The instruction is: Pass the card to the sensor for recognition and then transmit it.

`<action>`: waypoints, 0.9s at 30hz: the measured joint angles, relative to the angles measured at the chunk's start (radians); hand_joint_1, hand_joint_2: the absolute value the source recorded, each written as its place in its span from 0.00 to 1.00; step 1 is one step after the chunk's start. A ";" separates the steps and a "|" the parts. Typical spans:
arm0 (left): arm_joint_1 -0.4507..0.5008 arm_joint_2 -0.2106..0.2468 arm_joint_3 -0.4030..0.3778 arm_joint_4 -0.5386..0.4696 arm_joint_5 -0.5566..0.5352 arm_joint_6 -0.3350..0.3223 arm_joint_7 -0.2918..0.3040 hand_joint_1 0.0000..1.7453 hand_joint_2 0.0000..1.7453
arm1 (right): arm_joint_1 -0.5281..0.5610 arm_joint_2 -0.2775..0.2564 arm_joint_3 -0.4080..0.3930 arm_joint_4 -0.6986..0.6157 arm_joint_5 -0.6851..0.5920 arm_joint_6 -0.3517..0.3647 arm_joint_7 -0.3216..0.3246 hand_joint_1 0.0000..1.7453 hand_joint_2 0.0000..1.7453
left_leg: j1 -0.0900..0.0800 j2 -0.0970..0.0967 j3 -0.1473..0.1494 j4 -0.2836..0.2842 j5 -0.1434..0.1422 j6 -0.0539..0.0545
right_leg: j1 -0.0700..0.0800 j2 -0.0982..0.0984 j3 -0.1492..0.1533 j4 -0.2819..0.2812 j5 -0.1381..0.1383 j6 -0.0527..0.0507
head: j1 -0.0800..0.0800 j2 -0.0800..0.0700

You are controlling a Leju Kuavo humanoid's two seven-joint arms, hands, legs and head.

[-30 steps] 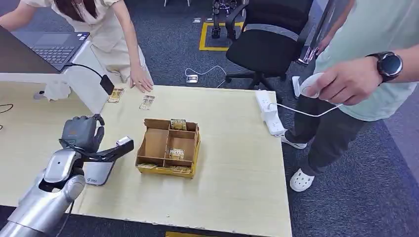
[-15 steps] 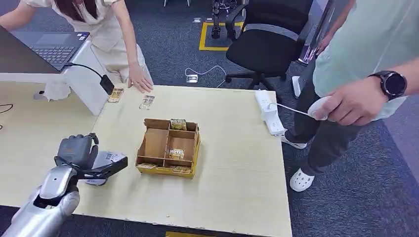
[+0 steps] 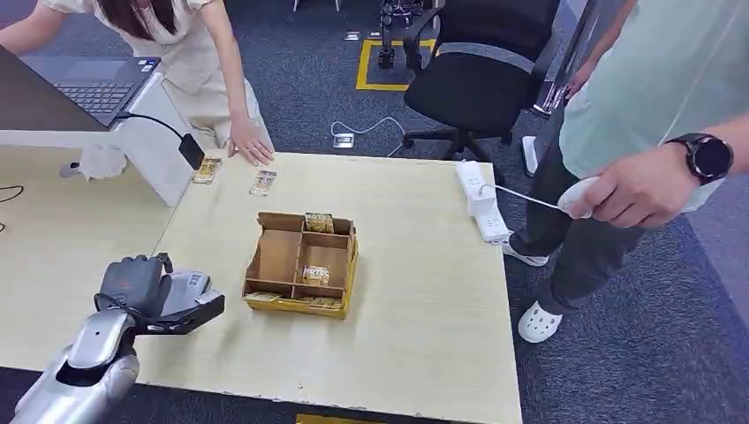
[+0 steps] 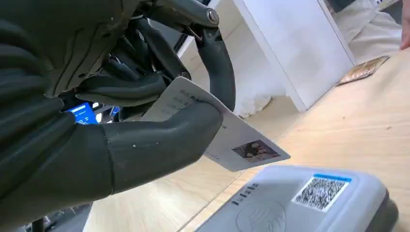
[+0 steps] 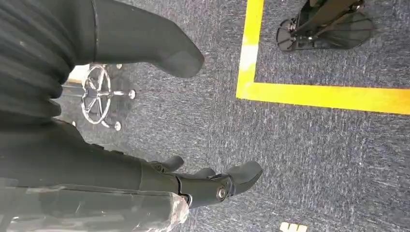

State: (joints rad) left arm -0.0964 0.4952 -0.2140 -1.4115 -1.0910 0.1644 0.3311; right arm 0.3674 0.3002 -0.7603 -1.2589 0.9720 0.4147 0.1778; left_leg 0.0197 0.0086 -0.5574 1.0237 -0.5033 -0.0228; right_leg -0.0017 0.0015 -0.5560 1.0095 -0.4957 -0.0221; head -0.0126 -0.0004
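One card (image 4: 227,137), pinched in the left hand (image 3: 137,287), hangs just over the grey sensor (image 4: 309,203) at the table's (image 3: 415,291) near-left; the wrist cam catches its QR sticker, writing unreadable. Right hand (image 5: 193,186) dangles unclenched over carpet.

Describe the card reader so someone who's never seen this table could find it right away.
On the light wooden table, look at the near-left corner, left of the cardboard divider box. The card reader is the flat grey slab with a QR sticker, lying directly under the card held by the left robot hand.
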 joint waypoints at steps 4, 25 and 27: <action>0.024 0.001 0.009 0.007 -0.004 -0.007 0.000 0.85 1.00 | 0.000 0.000 0.000 0.000 0.000 0.001 0.000 0.00 1.00 | 0.000 0.000 0.000 0.000 0.000 0.000 | 0.000 0.000 0.000 0.000 0.000 0.000 | 0.000 0.000; 0.127 0.003 0.040 0.008 0.002 -0.054 -0.018 0.89 1.00 | 0.007 0.000 0.006 -0.005 -0.018 0.001 0.017 0.00 1.00 | 0.000 -0.001 0.001 0.000 0.000 0.000 | 0.000 0.000 0.001 0.000 -0.001 0.001 | 0.000 0.000; 0.130 0.003 0.040 0.008 0.015 -0.062 -0.022 0.89 1.00 | 0.007 0.000 0.008 -0.005 -0.018 0.001 0.017 0.00 1.00 | 0.000 -0.001 0.001 0.000 0.000 0.000 | 0.000 0.000 0.002 0.000 -0.001 0.001 | 0.000 0.000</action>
State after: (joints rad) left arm 0.0335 0.4986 -0.1740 -1.4034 -1.0762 0.1022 0.3090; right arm 0.3742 0.3002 -0.7523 -1.2642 0.9537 0.4158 0.1949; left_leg 0.0196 0.0079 -0.5563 1.0236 -0.5037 -0.0223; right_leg -0.0017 0.0011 -0.5544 1.0095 -0.4965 -0.0210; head -0.0126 -0.0004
